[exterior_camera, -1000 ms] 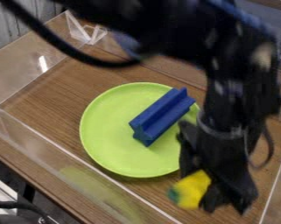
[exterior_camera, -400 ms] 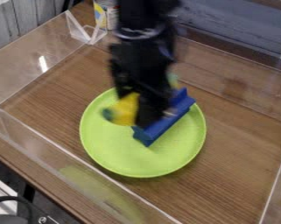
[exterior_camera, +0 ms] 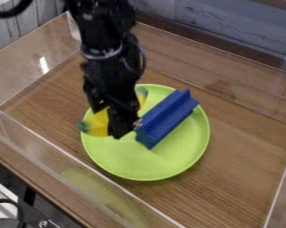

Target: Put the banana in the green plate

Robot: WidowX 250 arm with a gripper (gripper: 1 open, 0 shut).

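claw [exterior_camera: 113,120] clamped on banana [exterior_camera: 100,122] | moved from plate's right to green plate [exterior_camera: 169,156] left side | apparently just above it

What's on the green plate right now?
On the plate: a blue block, lying on its right half. The gripper holds the banana over the left part; its underside is hidden, so contact is unclear.

A dark blue rectangular block [exterior_camera: 166,117] lies tilted toward the bench's [exterior_camera: 246,107] middle — clear plastic walls [exterior_camera: 32,53] line the bench's edges.
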